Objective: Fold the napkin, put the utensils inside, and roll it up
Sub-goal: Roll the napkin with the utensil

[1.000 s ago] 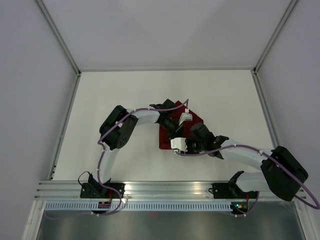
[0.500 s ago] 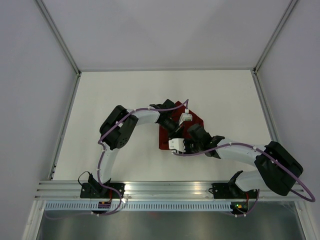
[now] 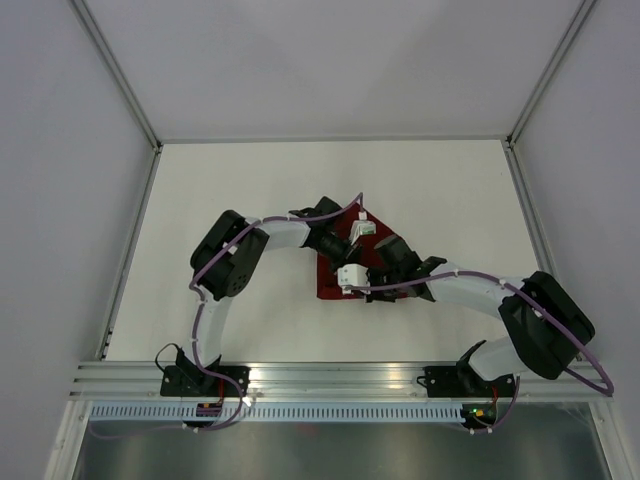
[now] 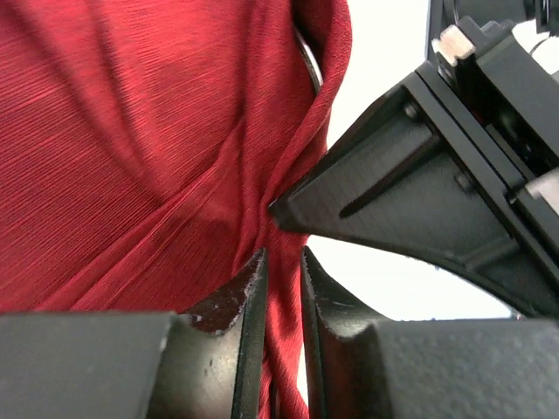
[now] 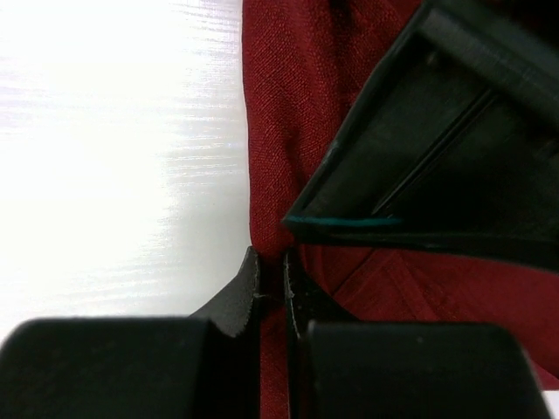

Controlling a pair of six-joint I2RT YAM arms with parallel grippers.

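Napkin (image 3: 330, 287) lies abt mid-table (image 3: 240, 190), rumpled, w/ both arms reaching in over it, so much of it is hidden from above. What shows: a straight left edge, a straight near edge, and a point toward the far side. Looks like a part-folded shape rather than an open square, tho can't be sure w/ the arms on top.

L gripper (image 4: 281, 292): jaws nearly together w/ a raised ridge of cloth running btwn them, but it's opening, letting go of the napkin. R gripper (image 5: 272, 284): jaws pressed almost together on an edge of the napkin, where cloth meets bare table. Cloth sits in the slit, so it's pinching that edge. The two sets of tips sit just beside each other, each showing in the other's wrist view.

Progress, my read: in the fold step, early on. Fold not laid flat yet. A strip of shiny metal, likely a utensil, shows btwn the cloth folds; any others under the cloth are hidden. No roll started. Left to do: finish fold, any other utensils in, roll up.
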